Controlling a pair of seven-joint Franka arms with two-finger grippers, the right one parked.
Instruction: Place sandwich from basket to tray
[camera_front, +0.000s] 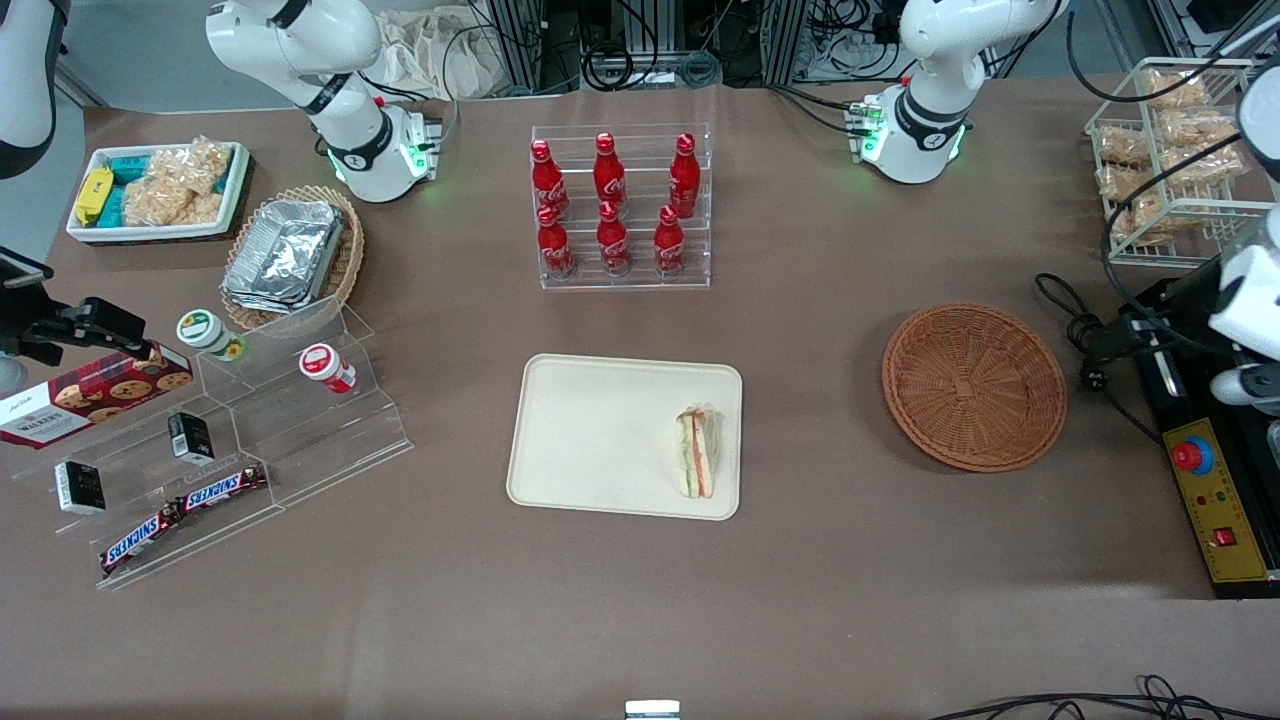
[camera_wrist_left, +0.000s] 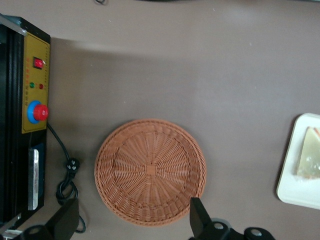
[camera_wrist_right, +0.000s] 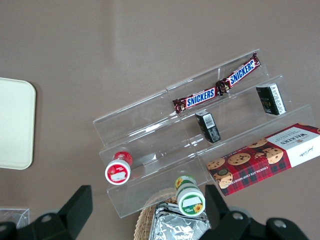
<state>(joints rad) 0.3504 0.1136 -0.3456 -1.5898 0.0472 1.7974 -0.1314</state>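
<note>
The sandwich (camera_front: 697, 452) lies flat on the tray (camera_front: 600, 440), close to the tray's short rim that faces the basket (camera_front: 973, 385), its orange-red and green filling layers showing through the clear wrap. The basket holds nothing; it sits on the tabletop (camera_front: 820, 300) well apart from the tray, toward the working arm's end. The gripper (camera_wrist_left: 132, 220) hangs high above the basket, and the left wrist view looks straight down into the bare weave (camera_wrist_left: 150, 170); a corner of the tray with the sandwich on it (camera_wrist_left: 310, 159) shows at the edge of that same view. The fingers (camera_wrist_left: 199, 216) stand wide apart, spread about as wide as the basket's floor, and nothing is between them. Judged from how things lie, the placing step is done and the arm is in its retreat or rest posture over the basket, so the task looks complete. What the next move calls for is little: at most a check that the sandwich rests wholly inside the tray's raised rim, which it appears to do, though near the edge. Beside the basket, a control box with a red button (camera_wrist_left: 39, 112) and a loose cable (camera_wrist_left: 67, 172) lie on the tabletop, clear of the gripper.
</note>
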